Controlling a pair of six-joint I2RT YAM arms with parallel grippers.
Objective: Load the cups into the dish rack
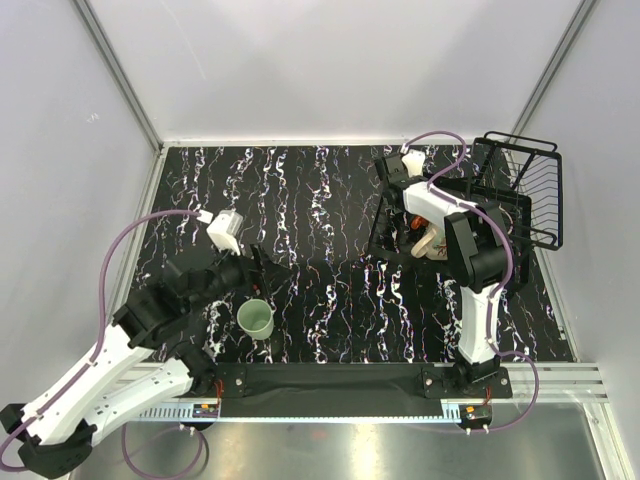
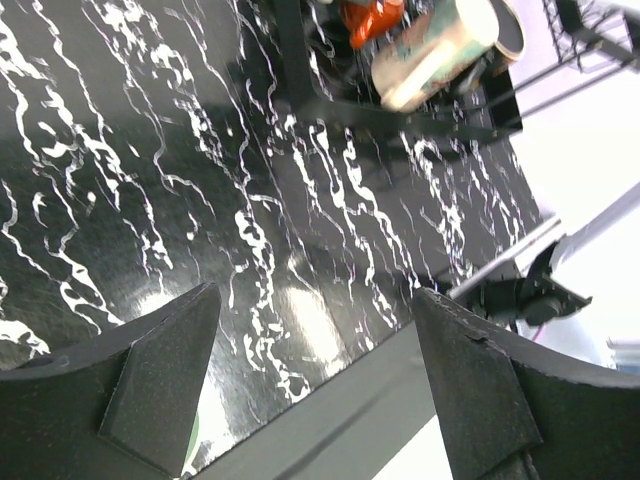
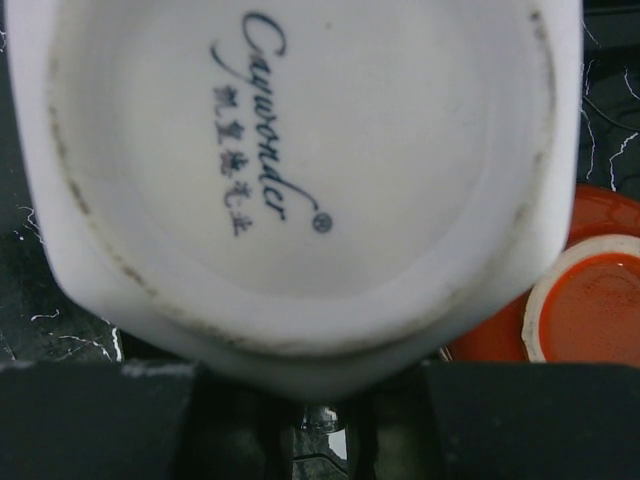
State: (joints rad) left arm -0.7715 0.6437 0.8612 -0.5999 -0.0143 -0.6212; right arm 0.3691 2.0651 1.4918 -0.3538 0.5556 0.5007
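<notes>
Overhead, the right gripper (image 1: 428, 240) hangs over the far-left corner of the rack (image 1: 535, 190), which stands at 2 o'clock on the table (image 1: 330, 200). Its jaws are narrowly closed on the cream cup (image 1: 436, 250). The step in hand, I judge, is setting this cup down in the basket: lower it straight, let it rest on the wires before letting go, then lift clear without catching the rim. The green cup (image 1: 256, 318) stands upright at 7 o'clock on the table, at 6 o'clock of the left gripper (image 1: 268, 272), which is spread wide and holds nothing.

From the left wrist, both fingers (image 2: 165, 385) stand well apart with bare table between them, and a sliver of green shows at 7 o'clock. At 1 o'clock the cream cup lies tilted above the rack's dark frame, with the red cup (image 2: 370, 15) at 12 o'clock just beside it.

From the right wrist, the cream cup's pale base fills the view, maker's mark showing, close against the dark fingers (image 3: 100, 420) at 6 o'clock. The red cup sits at 4 o'clock, very near; which way up I cannot tell. It is the main thing in the way, so the cream cup wants a spot beside it, not on it. Overhead, the rack's tall wire section at 3 o'clock of the arm also crowds any move that way
</notes>
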